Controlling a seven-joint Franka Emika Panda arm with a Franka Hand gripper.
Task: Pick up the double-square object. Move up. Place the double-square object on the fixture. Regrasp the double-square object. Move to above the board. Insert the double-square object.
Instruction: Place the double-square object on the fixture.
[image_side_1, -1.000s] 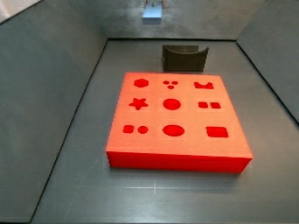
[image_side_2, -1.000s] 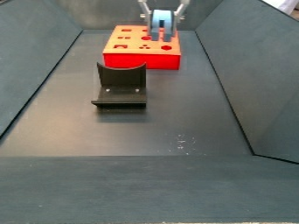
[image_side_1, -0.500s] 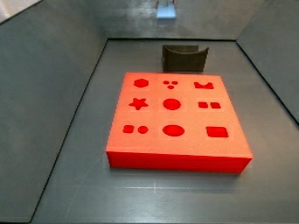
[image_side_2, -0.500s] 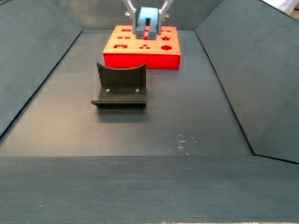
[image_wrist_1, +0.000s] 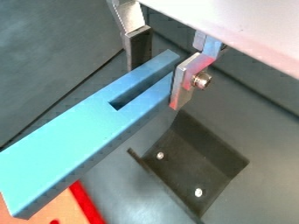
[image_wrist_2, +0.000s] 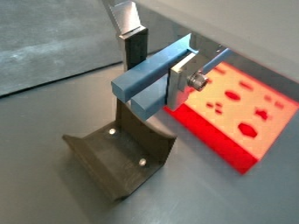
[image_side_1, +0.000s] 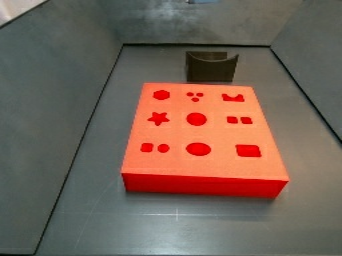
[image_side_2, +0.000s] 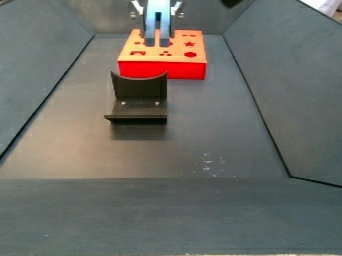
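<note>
Double-square object (image_wrist_1: 100, 122), a pale blue bar, sits clamped between the silver fingers (image_wrist_1: 191, 74) of your gripper (image_wrist_1: 163, 63). In both wrist views you see the bar held clear above the dark fixture (image_wrist_2: 117, 160), which stands on the grey floor. In a side view the bar (image_side_2: 159, 22) hangs roughly level near the upper edge of the frame, over the fixture's part of the tray, with the red board (image_side_2: 166, 55) beyond.
</note>
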